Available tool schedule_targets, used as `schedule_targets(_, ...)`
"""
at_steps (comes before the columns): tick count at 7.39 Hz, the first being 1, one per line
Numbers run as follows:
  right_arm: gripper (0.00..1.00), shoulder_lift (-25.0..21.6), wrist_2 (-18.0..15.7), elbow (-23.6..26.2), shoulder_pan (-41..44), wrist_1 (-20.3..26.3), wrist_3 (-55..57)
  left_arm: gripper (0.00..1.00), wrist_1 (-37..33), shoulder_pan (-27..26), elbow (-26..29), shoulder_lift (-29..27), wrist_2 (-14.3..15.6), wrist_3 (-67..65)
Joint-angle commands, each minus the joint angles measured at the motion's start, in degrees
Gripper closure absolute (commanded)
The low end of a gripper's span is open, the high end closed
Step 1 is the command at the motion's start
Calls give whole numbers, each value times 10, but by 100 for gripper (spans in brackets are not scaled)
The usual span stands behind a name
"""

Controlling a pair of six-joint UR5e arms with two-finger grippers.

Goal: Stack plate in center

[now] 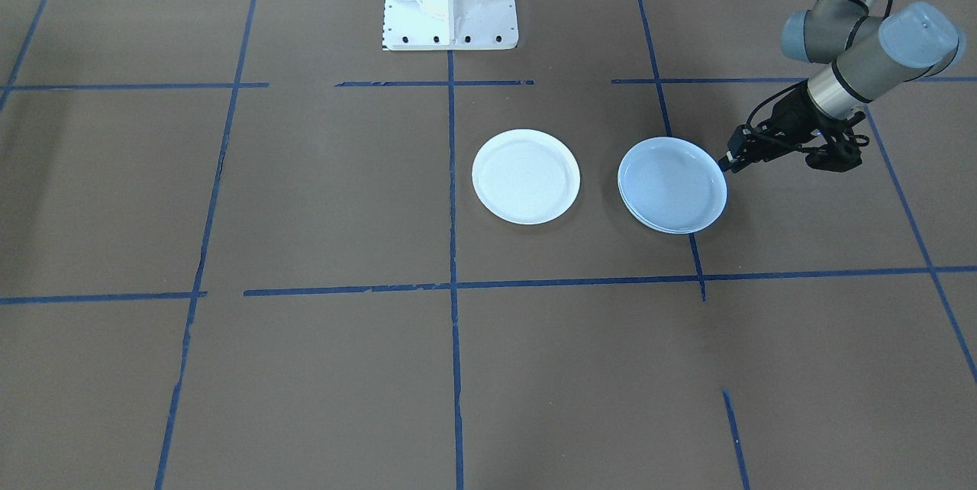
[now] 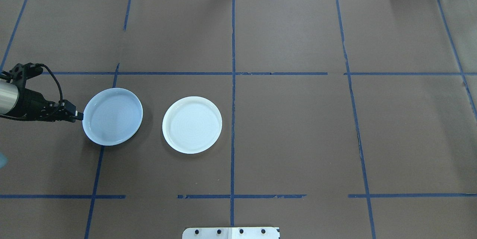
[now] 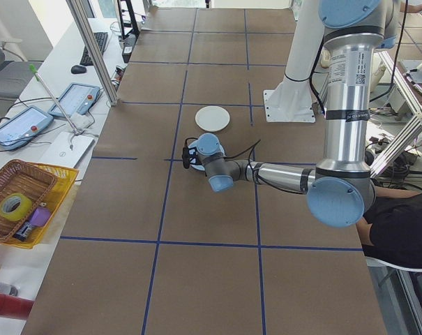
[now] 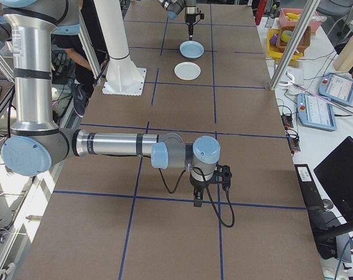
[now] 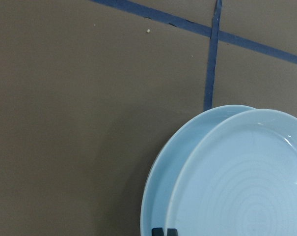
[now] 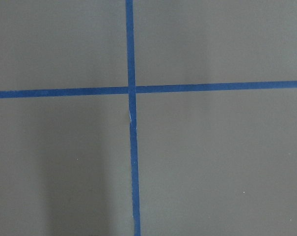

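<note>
Resting, seemingly stacked: ringed plate (image 5: 251, 177) over plain light blue plate (image 5: 160, 196).

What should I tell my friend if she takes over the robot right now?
Left pincer: seems shut on the rim of the ringed plate, which lies a bit off-centre on the light blue plate.
Right pincer: far from the plates, over the table; open or shut cannot be told.
White plate: alone beside the stack, not touching it.
Done: two plates stacked.
Left: let go, then probably add the white plate on top.
</note>
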Motion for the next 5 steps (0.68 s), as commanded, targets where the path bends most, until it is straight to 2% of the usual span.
schedule_targets(1, 0, 0, 0, 0, 0, 0, 0, 0, 8, -13, -22, -1, -53, 1)
schedule_targets(2, 0, 0, 1, 0, 1, 0, 0, 0, 23, -34, -38, -2, -66, 1)
schedule_targets(3, 0, 0, 0, 0, 0, 0, -1, 0, 74, -30, -74, -6, -66, -2)
schedule_targets(4, 0, 0, 1, 0, 0, 0, -1, 0, 151, -22, -118, -23, -55, -4)
schedule_targets(5, 0, 0, 1, 0, 0, 0, 0, 0, 240, -2, -155, -62, -15, -4)
